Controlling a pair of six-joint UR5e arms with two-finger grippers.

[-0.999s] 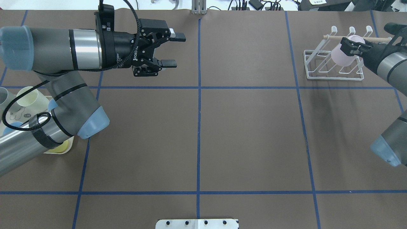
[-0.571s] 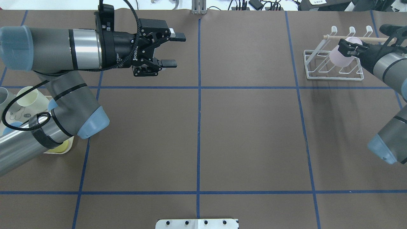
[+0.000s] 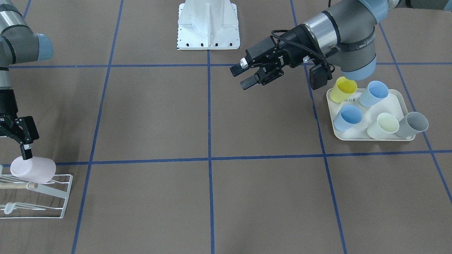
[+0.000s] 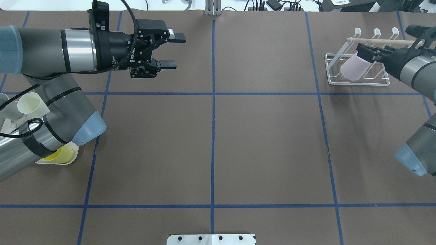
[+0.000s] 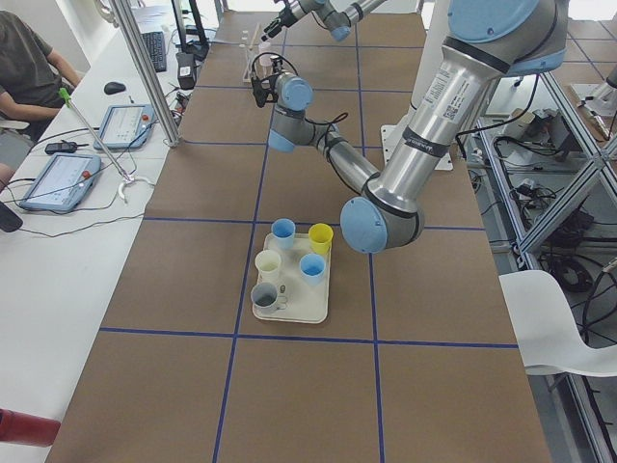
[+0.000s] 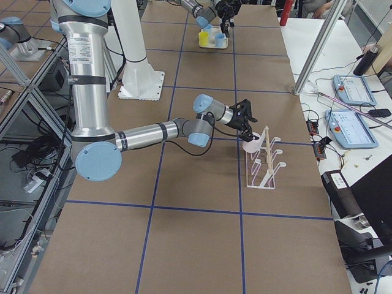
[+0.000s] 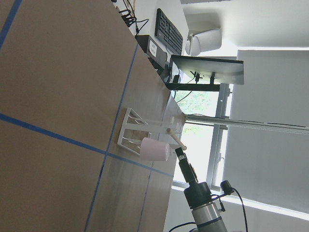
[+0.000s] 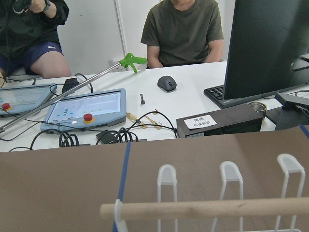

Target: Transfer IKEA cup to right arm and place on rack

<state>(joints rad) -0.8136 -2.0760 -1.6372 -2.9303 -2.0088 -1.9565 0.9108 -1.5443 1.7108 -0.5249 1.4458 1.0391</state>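
Here's the count: two arms, left arm [image 4: 41,51] and right arm [image 4: 417,69], one end effector apiece, left end effector [image 4: 172,49], right end effector [image 4: 366,52]. One rack [image 4: 357,83], one dowel [image 4: 381,41], one pink cup [image 3: 33,170]. One tray [image 3: 374,140], five cups: yellow cup [image 3: 344,89], cream cup [image 3: 383,125], grey cup [image 3: 413,124], deep blue cup [image 3: 349,117], pale blue cup [image 3: 373,92].

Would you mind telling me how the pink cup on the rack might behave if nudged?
The pink cup lies tilted across the thin wires of the rack, so a nudge would probably roll or slide it. It looks like smooth, light plastic, likely stiff; the right claw is open and isn't gripping it.
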